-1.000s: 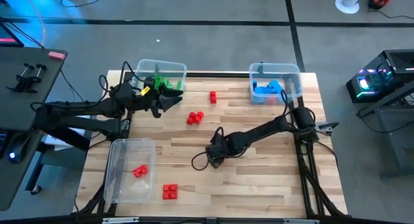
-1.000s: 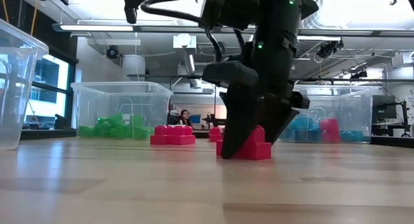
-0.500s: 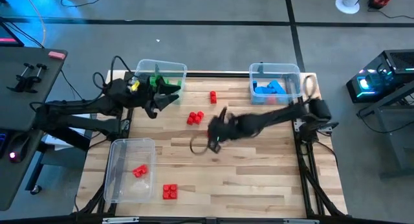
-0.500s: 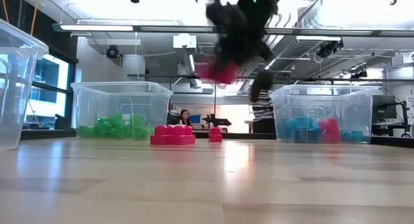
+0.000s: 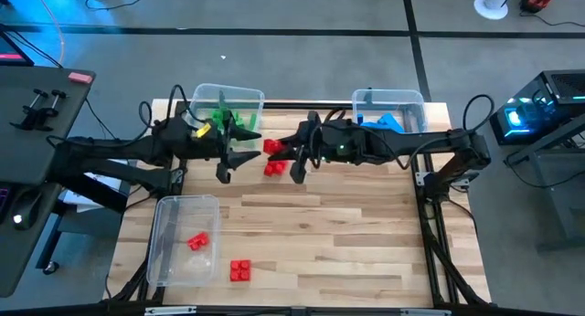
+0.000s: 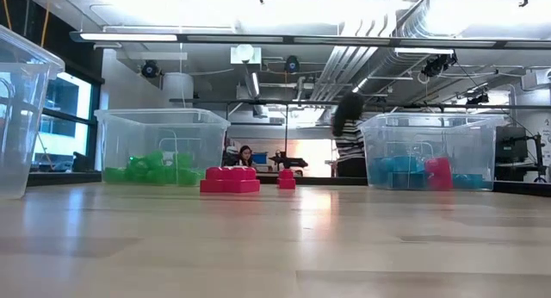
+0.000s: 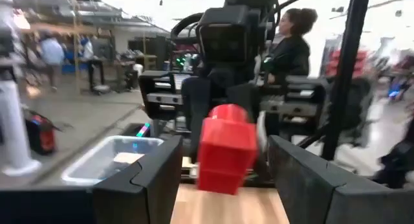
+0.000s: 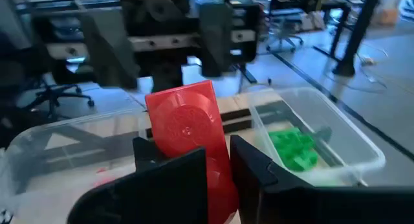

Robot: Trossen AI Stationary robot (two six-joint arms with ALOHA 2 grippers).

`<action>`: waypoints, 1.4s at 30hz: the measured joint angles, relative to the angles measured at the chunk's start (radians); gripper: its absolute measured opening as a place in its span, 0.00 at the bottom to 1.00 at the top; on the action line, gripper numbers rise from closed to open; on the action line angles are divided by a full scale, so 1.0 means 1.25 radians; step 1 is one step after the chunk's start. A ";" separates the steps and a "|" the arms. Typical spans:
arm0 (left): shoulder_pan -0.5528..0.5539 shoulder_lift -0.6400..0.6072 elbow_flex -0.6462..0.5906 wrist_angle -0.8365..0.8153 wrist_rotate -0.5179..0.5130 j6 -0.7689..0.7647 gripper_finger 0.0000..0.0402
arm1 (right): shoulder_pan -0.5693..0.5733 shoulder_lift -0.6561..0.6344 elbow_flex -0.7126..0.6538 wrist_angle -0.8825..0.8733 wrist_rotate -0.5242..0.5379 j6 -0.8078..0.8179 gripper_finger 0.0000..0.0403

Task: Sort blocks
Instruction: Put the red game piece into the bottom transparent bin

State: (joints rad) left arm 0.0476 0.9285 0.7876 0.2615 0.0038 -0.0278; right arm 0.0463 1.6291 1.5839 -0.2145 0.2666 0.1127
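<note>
My right gripper [image 5: 281, 152] reaches level across the table's far middle, shut on a red block [image 5: 271, 147], and holds it in the air. My left gripper [image 5: 235, 150] faces it from the left, open. In the left wrist view the red block [image 7: 224, 148] shows just ahead of my left gripper's [image 7: 223, 185] two fingers, apart from them. A red cluster [image 5: 275, 167] lies on the table below. The green bin [image 5: 228, 107] holds green blocks, the blue bin [image 5: 390, 115] blue ones. A third bin [image 5: 183, 239] holds one red block [image 5: 196, 241]. My right gripper pinches the red block by two opposite sides near its lower end [image 8: 217, 175] between its two fingers. The fingers come level from the table's right. The block is lifted clear of the table, tilted, and most of it stands out beyond the fingertips [image 8: 147, 149].
Another red cluster [image 5: 240, 270] lies near the table's near edge. In the low view neither gripper shows; a red cluster [image 6: 230, 179] and a small red block [image 6: 286, 179] lie between the green bin [image 6: 160, 147] and the blue bin [image 6: 430, 152]. People show in the room behind.
My right gripper has shut on the red block at the table's middle and lifted it clear. It has turned level and swung toward the far left, up to my left gripper. My left gripper has shifted slightly from the green bin toward the middle.
</note>
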 joint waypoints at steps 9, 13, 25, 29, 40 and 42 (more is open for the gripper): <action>-0.037 0.045 0.000 0.083 -0.055 0.107 0.53 | 0.000 0.002 0.004 0.003 -0.011 -0.028 0.00; -0.038 0.065 0.000 0.084 -0.055 0.090 0.53 | 0.000 0.002 0.004 0.011 -0.012 -0.038 0.00; -0.038 0.088 0.000 0.126 -0.045 0.072 0.53 | -0.001 0.002 0.004 0.018 -0.066 -0.055 0.00; -0.038 0.088 0.000 0.129 -0.041 0.073 0.46 | -0.001 0.002 0.004 0.019 -0.065 -0.055 0.00; -0.038 0.078 0.000 0.118 -0.051 0.034 0.22 | 0.000 0.000 0.004 0.019 -0.023 -0.040 0.17; -0.038 0.062 0.000 0.078 -0.086 0.061 0.22 | 0.000 -0.009 0.004 0.010 0.000 -0.030 0.24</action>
State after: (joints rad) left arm 0.0006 1.0065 0.7872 0.3588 -0.1032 0.0483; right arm 0.0462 1.6181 1.5893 -0.2019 0.2663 0.0753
